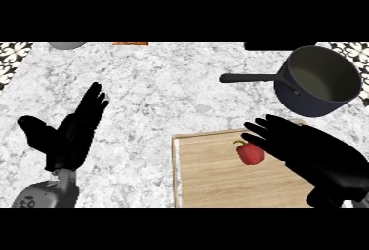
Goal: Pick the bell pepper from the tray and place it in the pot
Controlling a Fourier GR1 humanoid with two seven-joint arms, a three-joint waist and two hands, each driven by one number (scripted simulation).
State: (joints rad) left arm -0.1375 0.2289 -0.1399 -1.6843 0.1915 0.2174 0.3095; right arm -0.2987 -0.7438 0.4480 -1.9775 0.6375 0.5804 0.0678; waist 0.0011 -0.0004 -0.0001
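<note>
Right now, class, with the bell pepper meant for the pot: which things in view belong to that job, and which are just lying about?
Part of the job:
bell pepper
wooden tray
pot
right hand, open beside the pepper

Just lying about:
left hand, open, resting
grey object at the far edge
orange-brown object at the far edge
</note>
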